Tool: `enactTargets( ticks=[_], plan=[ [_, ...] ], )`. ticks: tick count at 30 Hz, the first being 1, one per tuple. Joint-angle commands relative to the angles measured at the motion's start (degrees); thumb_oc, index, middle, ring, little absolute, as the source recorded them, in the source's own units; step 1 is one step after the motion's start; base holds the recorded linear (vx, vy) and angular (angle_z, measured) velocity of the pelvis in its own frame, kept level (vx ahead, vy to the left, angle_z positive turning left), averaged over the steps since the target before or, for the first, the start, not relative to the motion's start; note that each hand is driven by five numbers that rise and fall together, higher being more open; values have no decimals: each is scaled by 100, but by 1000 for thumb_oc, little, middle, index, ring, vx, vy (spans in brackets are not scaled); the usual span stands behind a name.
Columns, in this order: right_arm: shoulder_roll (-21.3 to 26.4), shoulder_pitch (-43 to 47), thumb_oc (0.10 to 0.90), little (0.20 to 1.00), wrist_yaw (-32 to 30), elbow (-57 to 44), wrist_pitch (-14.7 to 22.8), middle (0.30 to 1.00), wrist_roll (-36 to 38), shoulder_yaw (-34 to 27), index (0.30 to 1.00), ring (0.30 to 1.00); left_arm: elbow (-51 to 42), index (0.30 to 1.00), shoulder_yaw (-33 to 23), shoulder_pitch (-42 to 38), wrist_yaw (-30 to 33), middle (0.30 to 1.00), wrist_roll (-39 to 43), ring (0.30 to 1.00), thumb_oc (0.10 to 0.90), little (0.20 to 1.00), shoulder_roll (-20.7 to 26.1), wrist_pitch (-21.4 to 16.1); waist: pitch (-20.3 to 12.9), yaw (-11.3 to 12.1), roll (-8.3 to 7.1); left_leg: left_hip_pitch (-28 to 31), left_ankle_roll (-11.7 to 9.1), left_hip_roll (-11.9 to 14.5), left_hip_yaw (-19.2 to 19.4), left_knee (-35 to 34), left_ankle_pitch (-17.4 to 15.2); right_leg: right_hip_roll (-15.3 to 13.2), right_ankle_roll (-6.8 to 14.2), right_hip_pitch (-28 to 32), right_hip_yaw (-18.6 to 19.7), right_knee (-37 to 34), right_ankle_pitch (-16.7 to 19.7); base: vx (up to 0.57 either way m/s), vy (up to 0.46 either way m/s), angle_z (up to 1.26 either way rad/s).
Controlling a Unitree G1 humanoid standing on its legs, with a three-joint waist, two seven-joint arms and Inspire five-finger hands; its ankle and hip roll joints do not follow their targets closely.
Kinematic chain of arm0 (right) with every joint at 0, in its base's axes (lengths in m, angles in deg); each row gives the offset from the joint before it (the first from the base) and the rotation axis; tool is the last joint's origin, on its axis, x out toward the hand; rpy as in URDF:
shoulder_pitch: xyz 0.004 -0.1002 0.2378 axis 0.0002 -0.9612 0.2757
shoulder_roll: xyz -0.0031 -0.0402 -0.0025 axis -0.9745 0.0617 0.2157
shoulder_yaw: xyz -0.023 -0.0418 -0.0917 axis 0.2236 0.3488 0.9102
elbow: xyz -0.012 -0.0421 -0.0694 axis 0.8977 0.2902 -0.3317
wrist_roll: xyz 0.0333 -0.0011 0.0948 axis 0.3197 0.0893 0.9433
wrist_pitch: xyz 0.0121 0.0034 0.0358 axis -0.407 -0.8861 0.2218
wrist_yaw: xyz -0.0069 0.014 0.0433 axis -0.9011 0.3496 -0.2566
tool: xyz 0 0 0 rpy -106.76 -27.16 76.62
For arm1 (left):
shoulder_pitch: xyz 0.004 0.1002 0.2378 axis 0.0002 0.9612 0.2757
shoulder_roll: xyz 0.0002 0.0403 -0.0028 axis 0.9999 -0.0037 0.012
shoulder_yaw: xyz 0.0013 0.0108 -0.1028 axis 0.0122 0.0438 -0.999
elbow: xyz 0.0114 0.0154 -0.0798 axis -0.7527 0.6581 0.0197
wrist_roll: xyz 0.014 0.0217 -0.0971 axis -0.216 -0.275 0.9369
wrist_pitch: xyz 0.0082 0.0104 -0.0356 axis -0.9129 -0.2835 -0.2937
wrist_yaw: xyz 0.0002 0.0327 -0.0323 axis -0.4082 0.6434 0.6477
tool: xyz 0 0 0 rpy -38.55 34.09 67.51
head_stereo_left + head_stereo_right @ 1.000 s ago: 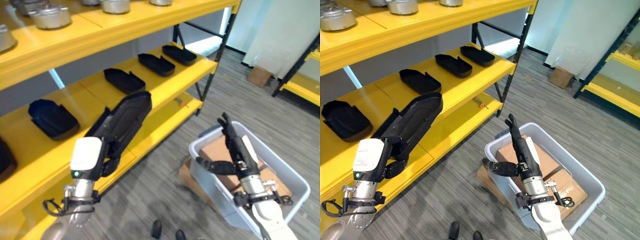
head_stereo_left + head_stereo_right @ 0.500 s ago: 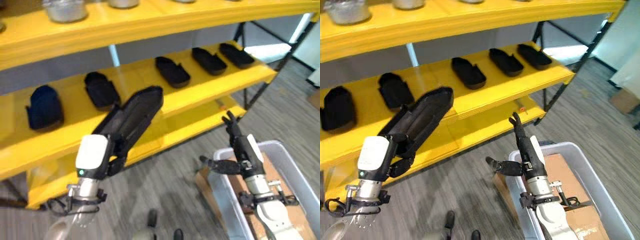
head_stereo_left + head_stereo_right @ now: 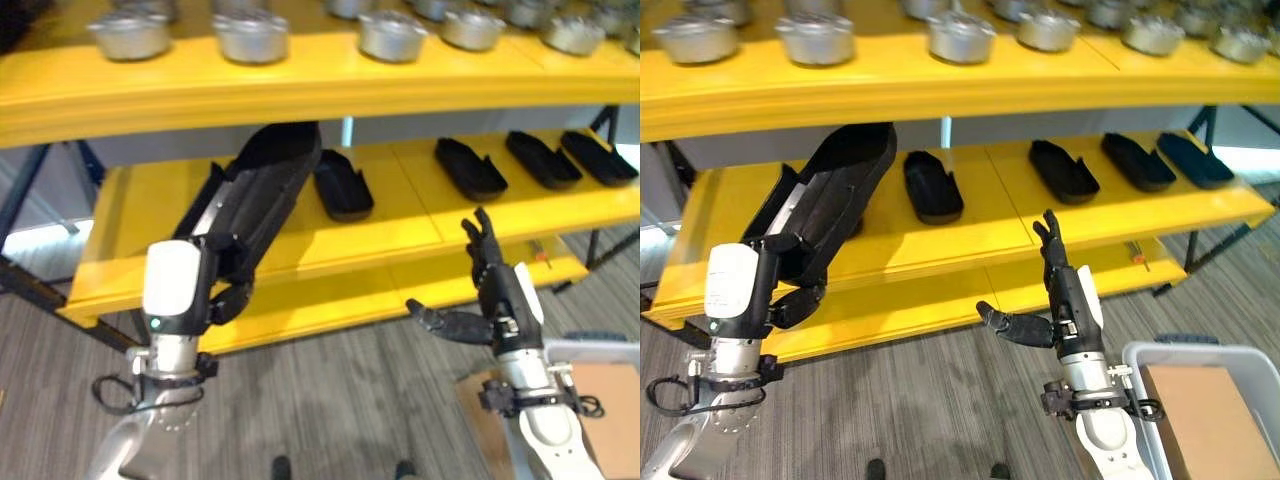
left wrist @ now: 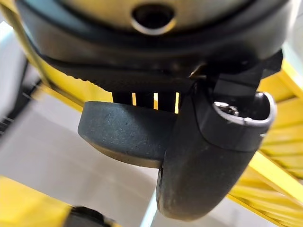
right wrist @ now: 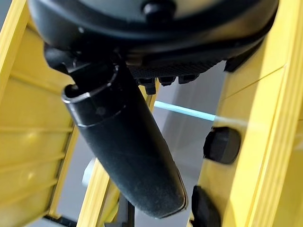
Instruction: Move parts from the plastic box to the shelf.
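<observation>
Held part: I see a long black tray-shaped part [image 3: 262, 195] gripped by my left robot hand [image 3: 215, 290], tilted upward so its far end reaches in front of the middle shelf level, just under the top board's edge.
Left robot hand: fingers and thumb are curled round the near end of that part; in the left wrist view the thumb wraps over its rounded black rim.
Right robot hand: my right robot hand [image 3: 1065, 300] is raised in front of the shelf, fingers straight and pointing up, thumb stuck out toward the left, holding nothing.
Plastic box: the pale plastic box [image 3: 1160, 352] sits on the floor at lower right, beside the right arm, with a brown cardboard piece [image 3: 1195, 420] inside.
Shelf: the yellow shelf [image 3: 970, 245] stands beyond both hands.
Placed parts: four black parts [image 3: 932, 186] lie in a row on the middle level, to the right of the held part.
Top level: a row of silver metal pots [image 3: 249, 36] stands along the top board.
</observation>
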Motion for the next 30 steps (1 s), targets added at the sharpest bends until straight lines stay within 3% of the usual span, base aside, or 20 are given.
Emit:
enactTargets(
  ticks=[1,11,12,14,15,17,19,20,21,23,24,25,26,30],
  plan=[
    [306,435,900,1000,4,-188,439,1000,52,-217,1000,1000,-518,300,-320,-389,651,300,-160,300,400,300,16,-190,-602,-132,258,-45,144,327,54,-43,-191,367,204,-354,42,292,-641,36,137,7],
    [189,744,900,1000,225,-36,285,1000,291,-61,1000,1000,-25,300,-971,166,743,300,-179,300,400,300,103,21,-487,215,-26,-430,511,-284,25,501,-632,-173,520,-419,128,16,5,15,179,3],
    [131,803,900,1000,243,-29,267,1000,230,-46,1000,1000,100,300,-1060,222,737,300,-152,300,400,300,76,58,-394,289,-59,-574,648,-511,2,711,-767,-401,605,-504,152,96,314,8,321,4],
    [111,829,900,1000,225,-30,275,1000,184,-41,1000,1000,134,300,-1080,201,762,300,-164,300,400,300,91,80,-382,302,-63,-612,707,-597,-1,741,-784,-503,636,-574,166,163,448,23,303,7],
    [45,812,900,1000,203,-28,250,1000,124,-29,1000,1000,157,300,-1101,148,779,300,-177,300,400,300,84,111,-358,310,-8,-558,791,-711,-14,674,-792,-678,615,-650,147,376,712,25,269,10],
    [21,831,900,1000,198,-36,258,1000,127,1,1000,1000,142,300,-1111,136,789,300,-201,300,400,300,92,119,-319,301,15,-518,819,-723,11,606,-752,-701,574,-729,142,527,730,-7,228,15],
    [19,903,900,1000,222,-10,259,1000,126,102,1000,1000,152,300,-1060,-11,783,300,-214,300,400,300,128,173,-169,278,158,-394,844,-617,99,468,-706,-361,390,-921,4,1050,246,-11,234,-12],
    [66,904,900,1000,301,20,267,1000,157,125,1000,1000,182,300,-1024,-89,764,300,-220,300,400,300,96,168,-121,206,196,-323,842,-597,191,390,-642,329,191,-1191,67,1144,-342,25,183,-28],
    [95,901,900,1000,308,10,277,1000,180,121,1000,1000,158,300,-1027,-82,739,300,-220,300,400,300,99,161,-140,215,196,-329,848,-610,264,352,-606,461,152,-1227,7,1089,-449,17,119,-36],
    [98,895,900,1000,310,6,276,1000,184,120,1000,1000,150,300,-1029,-74,733,300,-219,300,400,300,96,162,-147,222,202,-317,840,-598,271,335,-607,474,142,-1223,10,1083,-457,36,25,-24],
    [141,833,900,1000,354,18,271,1000,238,127,1000,1000,133,300,-1038,-4,674,300,-231,300,400,300,14,180,-189,172,182,-176,823,-634,350,202,-576,861,14,-1186,71,936,-597,84,42,-10],
    [166,810,900,1000,392,21,270,1000,290,142,1000,1000,116,300,-1055,27,628,300,-226,300,400,300,-29,184,-203,150,167,-118,814,-637,371,138,-561,1059,-11,-1194,214,855,-622,107,57,-6],
    [189,820,900,1000,414,29,284,1000,298,164,1000,1000,111,300,-1060,16,614,300,-199,300,400,300,-78,188,-201,112,162,-85,816,-648,370,117,-553,1306,-38,-1309,475,800,-635,54,25,-9],
    [301,844,900,1000,406,-10,313,1000,247,226,1000,1000,120,300,-914,-149,635,300,-181,300,400,300,-179,166,-136,1,142,-85,845,-755,304,219,-649,1607,-52,-1409,1308,601,-525,65,15,-7]
  ],
)
